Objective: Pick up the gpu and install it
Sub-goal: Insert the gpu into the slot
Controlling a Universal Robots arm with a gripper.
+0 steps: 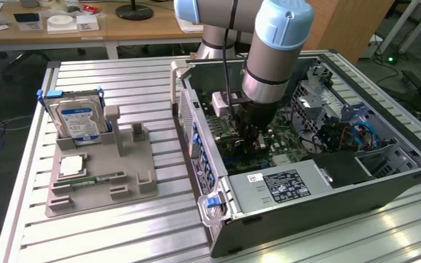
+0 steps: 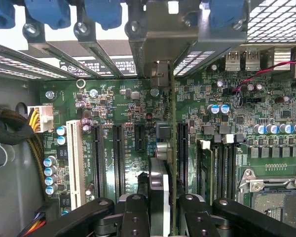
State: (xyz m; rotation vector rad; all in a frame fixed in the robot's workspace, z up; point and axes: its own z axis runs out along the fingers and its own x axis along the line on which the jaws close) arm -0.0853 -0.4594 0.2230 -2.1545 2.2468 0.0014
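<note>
I have the pincer (image 2: 160, 207) clamped on the gpu (image 2: 171, 163), held edge-on inside the case (image 1: 328, 181), its long axis running straight ahead along the motherboard (image 2: 118, 98) slot just beneath.

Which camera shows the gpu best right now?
The wrist view: the gpu stands edge-on, clamped by the gripper above the motherboard slots. In the exterior view the arm hides most of it inside the case.

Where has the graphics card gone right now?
The graphics card stands on edge in the end effector, down inside the open computer case, above the green motherboard's long black slots.
</note>
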